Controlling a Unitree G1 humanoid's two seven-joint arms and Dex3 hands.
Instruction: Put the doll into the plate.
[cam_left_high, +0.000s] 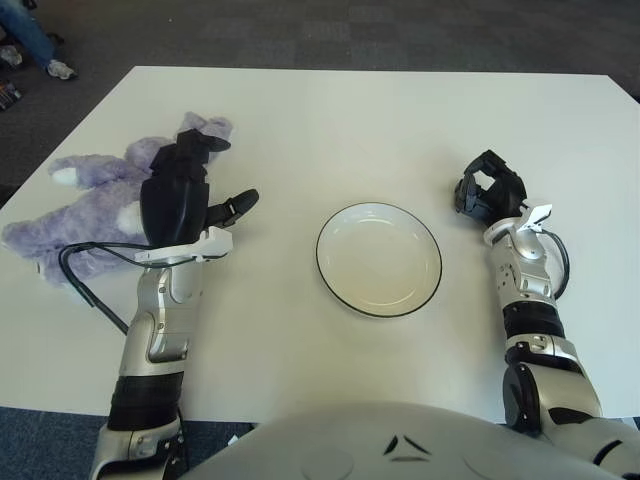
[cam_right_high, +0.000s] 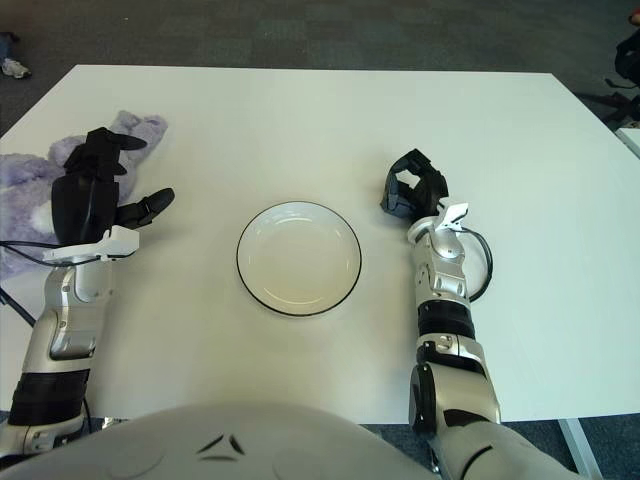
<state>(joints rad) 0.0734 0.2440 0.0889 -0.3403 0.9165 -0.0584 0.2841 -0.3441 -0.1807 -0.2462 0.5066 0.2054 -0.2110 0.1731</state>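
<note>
Left hand (cam_left_high: 185, 190) over purple doll (cam_left_high: 85, 205), fingers spread, gripping nothing.
Plate (cam_left_high: 379, 259) sits mid-table; right hand (cam_left_high: 488, 192) beside it, fingers curled, empty.

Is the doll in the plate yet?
No, the plate holds nothing; the purple doll lies on the table left of it, under the left hand.

A: We see the plate (cam_right_high: 299, 258), bare, on the white table (cam_right_high: 330, 120). Left hand (cam_right_high: 100, 190)?
B: Left of the plate, fingers spread over the purple doll (cam_right_high: 35, 180). Right hand (cam_right_high: 412, 186) right of plate, curled.
</note>
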